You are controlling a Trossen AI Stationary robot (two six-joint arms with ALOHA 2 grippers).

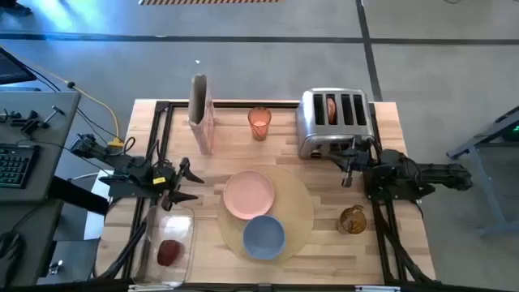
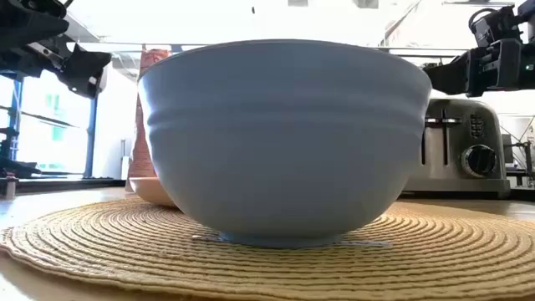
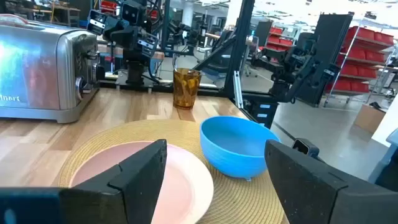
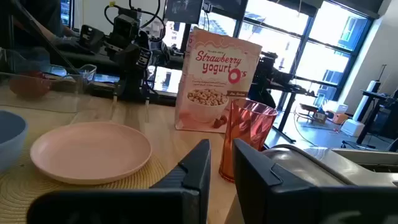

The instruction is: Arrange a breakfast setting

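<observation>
Two dishes, pink plate (image 1: 249,195) and blue bowl (image 1: 263,236), are judged rigid, slick, best taken by rims; left claw (image 1: 188,183) is spread empty, right claw (image 1: 348,169) narrowed, empty.

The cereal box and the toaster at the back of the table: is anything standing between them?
Yes. In the high view a pinkish cup stands between the cereal box and the toaster, apart from both, on bare wood.
</observation>
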